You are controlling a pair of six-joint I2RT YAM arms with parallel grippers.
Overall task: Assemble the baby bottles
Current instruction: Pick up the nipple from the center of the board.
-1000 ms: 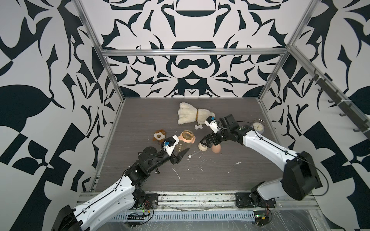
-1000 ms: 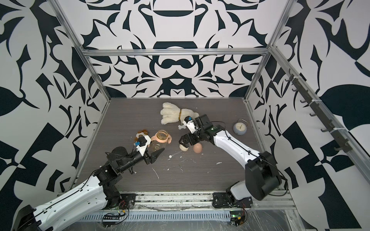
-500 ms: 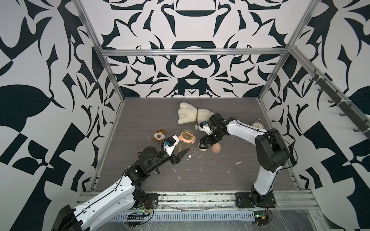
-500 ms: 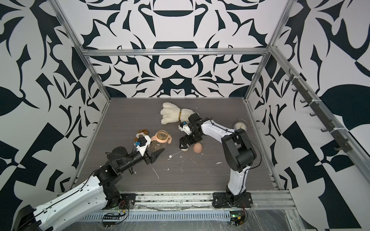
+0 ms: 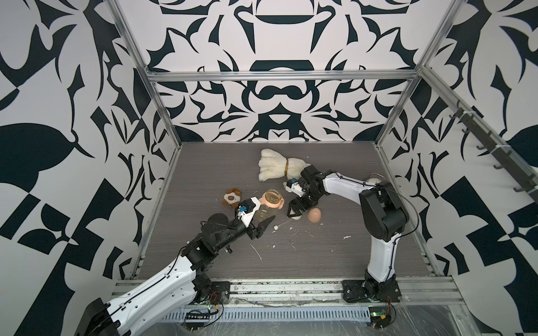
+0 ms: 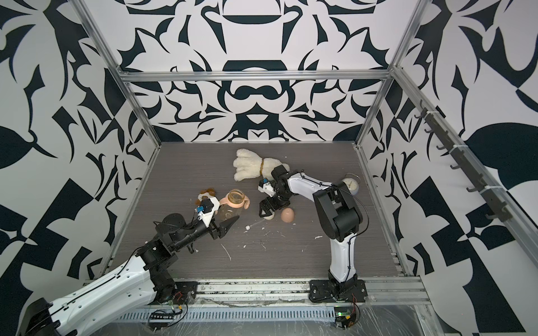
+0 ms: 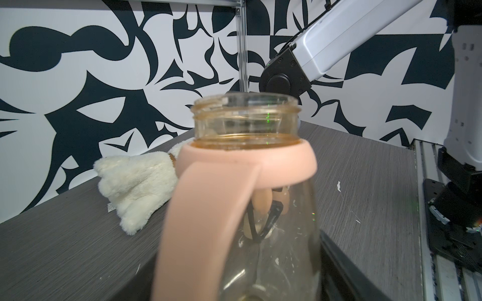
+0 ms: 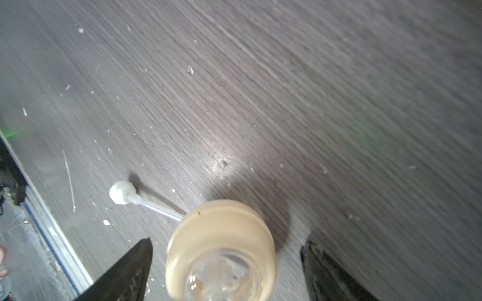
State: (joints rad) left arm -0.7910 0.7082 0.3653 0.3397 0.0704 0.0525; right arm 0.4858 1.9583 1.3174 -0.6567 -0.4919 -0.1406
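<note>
The left gripper (image 5: 266, 221) is closed on the lower body of the small translucent amber bottle (image 7: 245, 122). The left wrist view shows one black finger (image 7: 347, 263) pressed along the bottle's side. The bottle's open threaded mouth points away from the gripper. The peach curved two-handle piece (image 7: 221, 182) is ringed around the bottle's shoulder just below the threads, with one handle sweeping down towards the camera. In both top views the bottle is held left of centre above the dark grey wood-grain table (image 5: 320, 256), near a small brown-and-white plush toy (image 5: 231, 197). The right gripper (image 8: 228, 241) is lowered over the cream round collar (image 8: 221, 234) with its jaws spread. One finger stands on either side of the collar, each with a gap, and nothing is clamped. The collar lies on the table, and its thin clear straw (image 8: 156, 206) runs out to a white knob (image 8: 121, 192) that touches the surface. The peach egg-shaped dome cap (image 5: 315, 215) lies just beside the collar. A fluffy cream plush (image 5: 273, 168) rests farther back, and a round pale alarm clock (image 6: 350, 184) stands behind the right arm.
</note>
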